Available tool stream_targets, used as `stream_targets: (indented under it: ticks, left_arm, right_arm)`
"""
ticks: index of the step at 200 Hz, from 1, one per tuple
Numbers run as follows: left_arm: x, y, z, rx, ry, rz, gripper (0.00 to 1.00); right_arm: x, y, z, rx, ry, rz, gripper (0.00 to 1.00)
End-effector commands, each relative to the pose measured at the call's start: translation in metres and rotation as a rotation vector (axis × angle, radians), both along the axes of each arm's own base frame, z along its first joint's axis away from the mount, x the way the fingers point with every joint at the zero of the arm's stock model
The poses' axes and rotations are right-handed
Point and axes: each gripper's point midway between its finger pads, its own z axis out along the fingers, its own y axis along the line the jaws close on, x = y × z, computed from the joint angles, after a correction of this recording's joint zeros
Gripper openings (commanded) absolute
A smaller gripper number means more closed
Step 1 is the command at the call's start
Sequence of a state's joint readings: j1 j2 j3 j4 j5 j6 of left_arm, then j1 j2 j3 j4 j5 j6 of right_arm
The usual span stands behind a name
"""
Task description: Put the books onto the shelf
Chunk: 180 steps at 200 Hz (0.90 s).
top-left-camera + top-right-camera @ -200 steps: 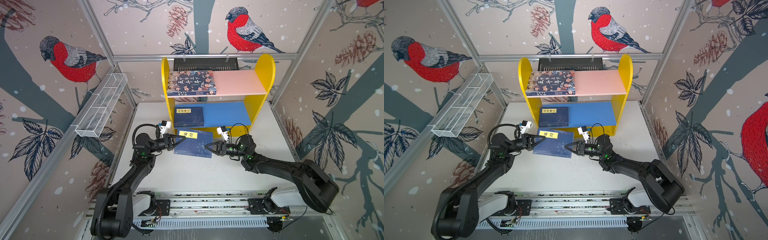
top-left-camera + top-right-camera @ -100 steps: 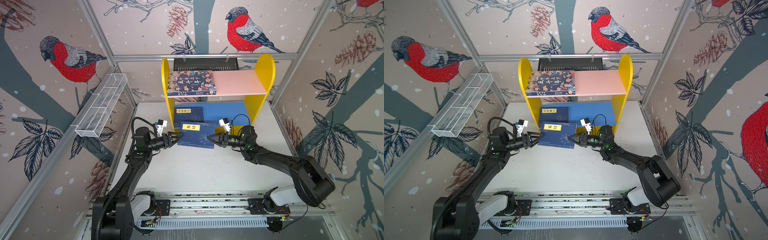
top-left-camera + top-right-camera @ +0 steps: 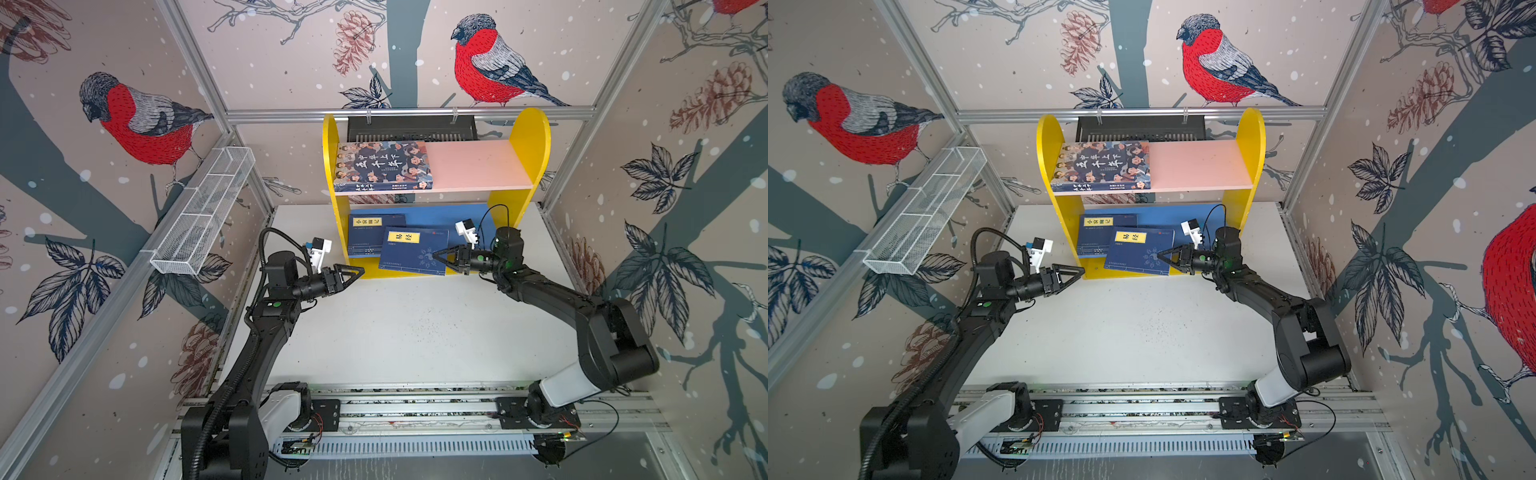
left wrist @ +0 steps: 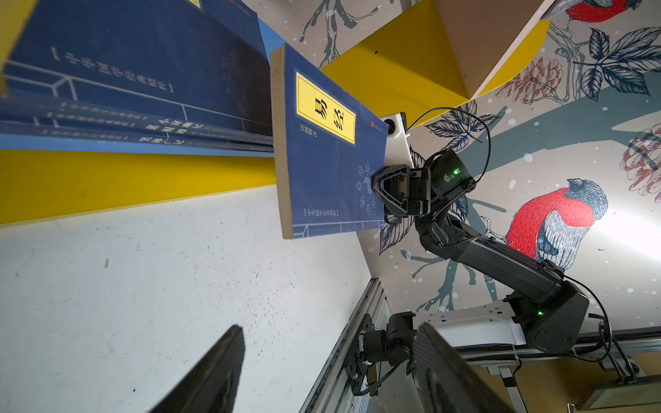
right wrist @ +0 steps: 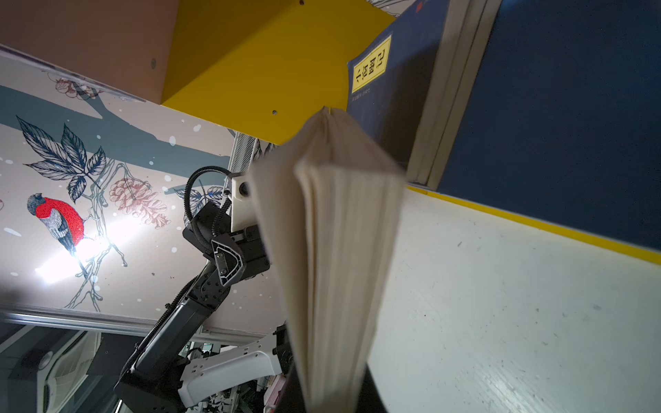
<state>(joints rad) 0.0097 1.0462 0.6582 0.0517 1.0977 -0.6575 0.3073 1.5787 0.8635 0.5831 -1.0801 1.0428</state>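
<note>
The shelf (image 3: 528,137) is small. It has 2 yellow sides with round tops, a smooth pink board (image 3: 478,166) up high and a blue board (image 3: 461,214) down low. The big book (image 3: 382,166) lies flat on the pink board, at the shelf's left end. Its cover shows cartoon faces and white letters. A stack of thin navy books (image 3: 372,239) lies flat on the blue board, also at the shelf's left end. The top one has a yellow label.

The right claw (image 3: 436,255) is pinched tight on the edge of 1 more navy book (image 3: 415,251). This book is thin and has a yellow label too. It hangs at the front of the shelf, over the yellow front lip. In both top views 1 of its corners overlaps the stack. In the right wrist view its cream paper pages (image 5: 336,232) fan out a little.

The left claw (image 3: 358,272) is close to the shelf's left front corner and does not touch the held book. I cannot tell if it touches the shelf. Its 2 black fingers (image 4: 214,375) stand apart with nothing between them.

The shelf stands at the back of a flat white table (image 3: 395,340) with tiny dark specks. Behind the shelf is a black slotted tray (image 3: 411,129). Well to the left of the shelf, a long white wire basket (image 3: 203,216) sits on the wall.
</note>
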Motion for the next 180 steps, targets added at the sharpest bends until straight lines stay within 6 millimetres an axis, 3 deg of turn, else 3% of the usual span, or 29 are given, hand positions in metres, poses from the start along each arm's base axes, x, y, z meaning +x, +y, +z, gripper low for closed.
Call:
stream_targets:
  ticks: [1, 55, 87, 180]
  left_arm:
    - [0.000, 0.000, 0.008, -0.011, -0.035, -0.001, 0.75]
    - [-0.002, 0.000, 0.009, -0.019, -0.047, 0.001, 0.75]
    - [-0.003, 0.000, 0.011, -0.025, -0.052, -0.002, 0.75]
    - [-0.004, -0.001, 0.013, -0.039, -0.058, -0.004, 0.76]
  right_arm:
    - [0.007, 0.006, 0.012, 0.049, -0.058, 0.037, 0.00]
    - [0.040, 0.016, 0.019, 0.070, -0.070, 0.046, 0.00]
    - [0.059, 0.022, 0.010, 0.059, -0.035, 0.049, 0.00]
    - [0.080, 0.042, -0.010, 0.037, 0.013, 0.093, 0.01]
